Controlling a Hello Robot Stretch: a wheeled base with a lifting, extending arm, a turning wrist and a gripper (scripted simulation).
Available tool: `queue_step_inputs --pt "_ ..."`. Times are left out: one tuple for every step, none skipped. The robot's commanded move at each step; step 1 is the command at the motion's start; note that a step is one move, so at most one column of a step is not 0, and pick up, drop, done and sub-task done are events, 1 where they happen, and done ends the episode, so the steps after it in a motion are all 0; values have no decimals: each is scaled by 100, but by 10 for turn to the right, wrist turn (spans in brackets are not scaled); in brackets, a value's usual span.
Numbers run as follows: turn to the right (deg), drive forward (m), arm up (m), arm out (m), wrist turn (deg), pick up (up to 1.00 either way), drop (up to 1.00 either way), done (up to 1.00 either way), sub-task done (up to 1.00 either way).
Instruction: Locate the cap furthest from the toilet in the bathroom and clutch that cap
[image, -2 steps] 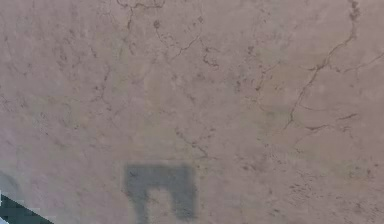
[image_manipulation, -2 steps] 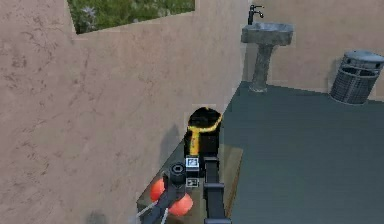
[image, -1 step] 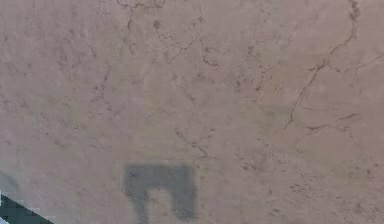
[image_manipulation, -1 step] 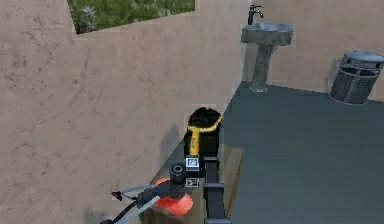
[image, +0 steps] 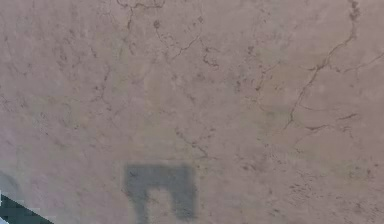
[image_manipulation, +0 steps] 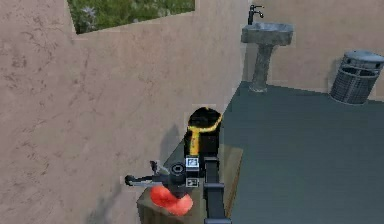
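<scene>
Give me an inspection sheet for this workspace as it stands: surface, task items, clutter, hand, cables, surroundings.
Surface: low wooden stand beside the wall, on a dark floor.
Job's things: black and yellow item on the stand, possibly a cap; red rounded item on the stand too, kind unclear.
Clutter: nothing seen.
Hand: the hand at the far end of the arm is by the red rounded item; cannot tell whether it holds anything.
Cables: nothing seen.
Surroundings: pedestal sink, wire bin, wall picture of greenery; marbled wall ahead.
</scene>
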Motion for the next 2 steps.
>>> queue_step_inputs --pt "0 0 0 0 390 0 0 0 0" --pt "0 0 -30 0 0 0 0 0 0"
